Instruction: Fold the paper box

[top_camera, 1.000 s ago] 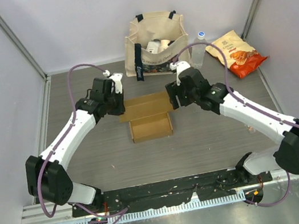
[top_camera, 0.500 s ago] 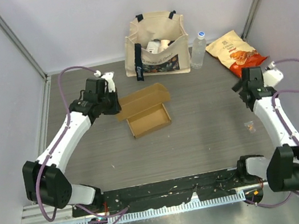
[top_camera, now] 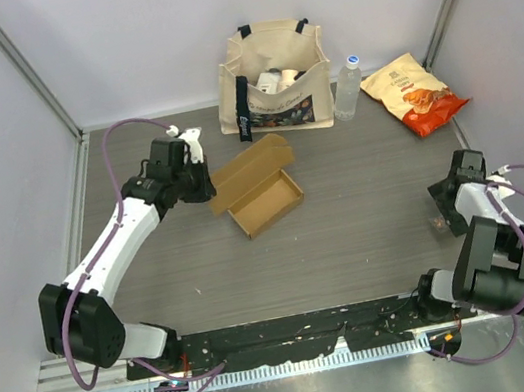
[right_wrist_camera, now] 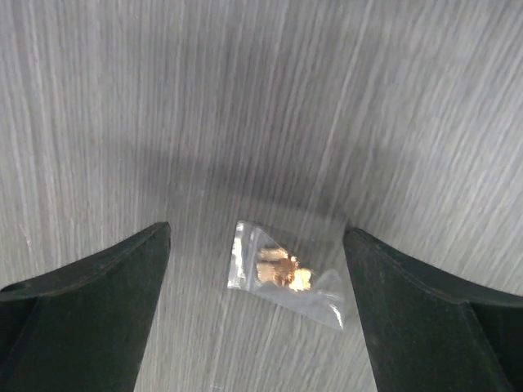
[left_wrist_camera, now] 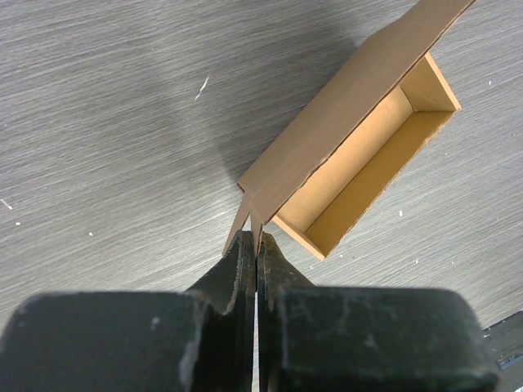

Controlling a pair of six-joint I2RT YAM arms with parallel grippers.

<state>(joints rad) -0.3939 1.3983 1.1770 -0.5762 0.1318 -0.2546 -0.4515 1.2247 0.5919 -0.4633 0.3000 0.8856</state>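
1. On the near half of the grey table [top_camera: 369, 228], bare wood-grain top; along its far edge, a row of clutter against the back wall.
2. At the far middle, upright: beige tote [top_camera: 272, 77], mouth open, small items inside, too small to tell apart.
3. Just in front of the tote, left of centre: box [top_camera: 261, 191], brown and unprinted, skewed to the table edges. Shallow tray part open upward and flat on the table, its side walls already standing. Long lid flap along the far side raised and tilted over the tray, not closed. In the left wrist view [left_wrist_camera: 351, 155], pale tray inside visible under the slanting flap.
4. At the far right, well apart from the box: yellow-orange snack packet [top_camera: 415, 94], lying flat.
5. At the box's left end: left gripper [top_camera: 202, 188], pinched tight on a small corner tab of the lid flap; in its own view [left_wrist_camera: 255, 245], fingers pressed together with only the thin card between them.
6. At the right edge, folded back near its base: right gripper [top_camera: 445, 199], spread wide [right_wrist_camera: 253, 233], pointing down at the table, holding nothing.
7. Between tote and snack packet, upright: clear bottle [top_camera: 349, 87], pale cap.
8. Below the right gripper, between its fingers and touching neither: tiny clear bag [right_wrist_camera: 282, 273] with something golden inside.
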